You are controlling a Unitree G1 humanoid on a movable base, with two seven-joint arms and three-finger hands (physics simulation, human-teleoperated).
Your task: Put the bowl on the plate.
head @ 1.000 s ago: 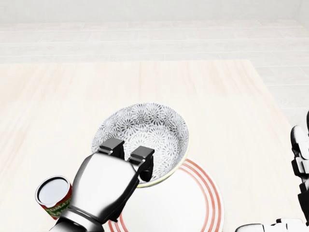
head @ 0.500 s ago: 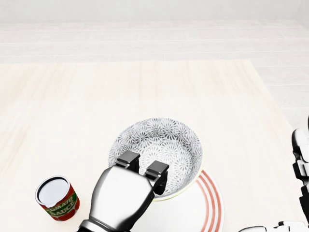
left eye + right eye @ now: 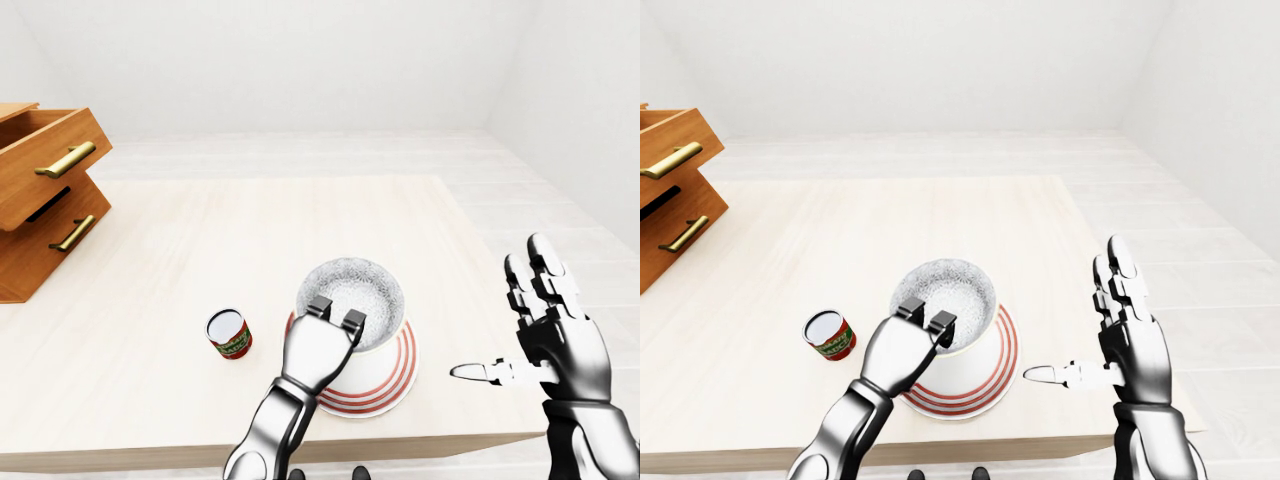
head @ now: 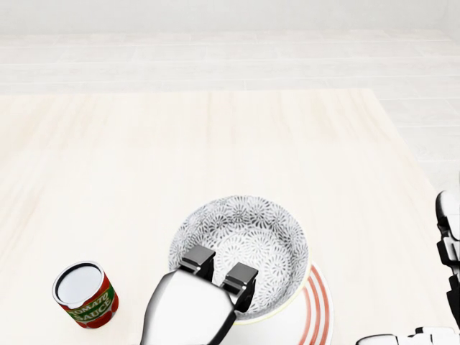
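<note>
Gripping bowl (image 4: 248, 241) rim over plate (image 4: 320, 302), left hand (image 4: 190, 309) clenched; right hand (image 3: 555, 335) splayed open; can (image 4: 85, 295) label reads "TOMATO SAUCE".

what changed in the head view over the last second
The left hand, closed on the rim of the bowl, carried the bowl toward the bottom right of the head view, so it now covers more of the plate. Whether it rests there yet cannot be told. The grip is unchanged; the tomato sauce can, the plate and the open right hand stayed put.

Grey floral-patterned bowl (image 4: 251, 237), upright, over white plate (image 3: 392, 378) with red rings
</note>
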